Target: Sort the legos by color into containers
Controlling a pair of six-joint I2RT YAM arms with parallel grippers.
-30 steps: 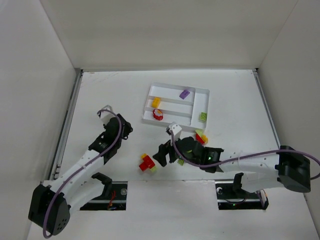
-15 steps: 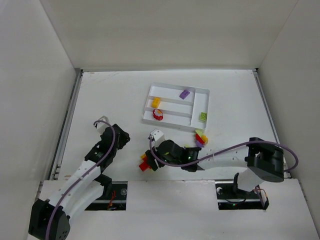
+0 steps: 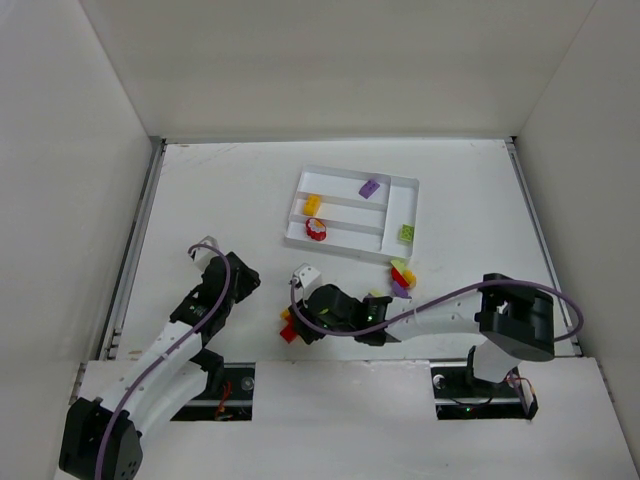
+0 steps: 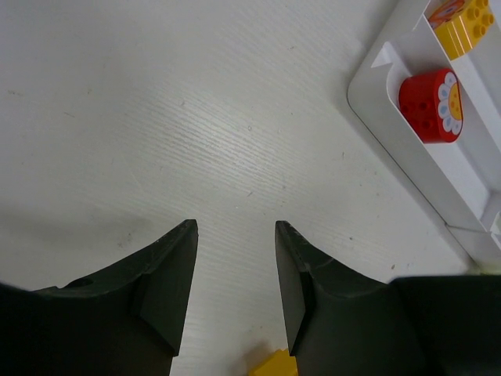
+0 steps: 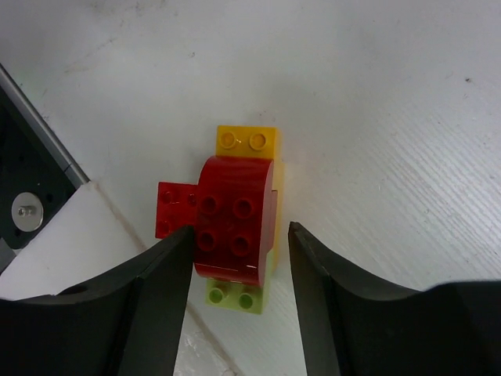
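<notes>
Astride the red brick (image 5: 235, 211), the right tool (image 5: 240, 229) stands spread; the left tool (image 4: 235, 225) stands open off to one side.

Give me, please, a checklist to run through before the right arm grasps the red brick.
1. Right end effector open: ok.
2. Red brick between its fingers: ok.
3. Red brick clear of neighbours: not ok; yellow brick and lime green brick sit tight against it.
4. Left end effector clear of the red brick: ok, open and off to one side.
5. Room in the tray slot beside the round red piece: ok.
</notes>
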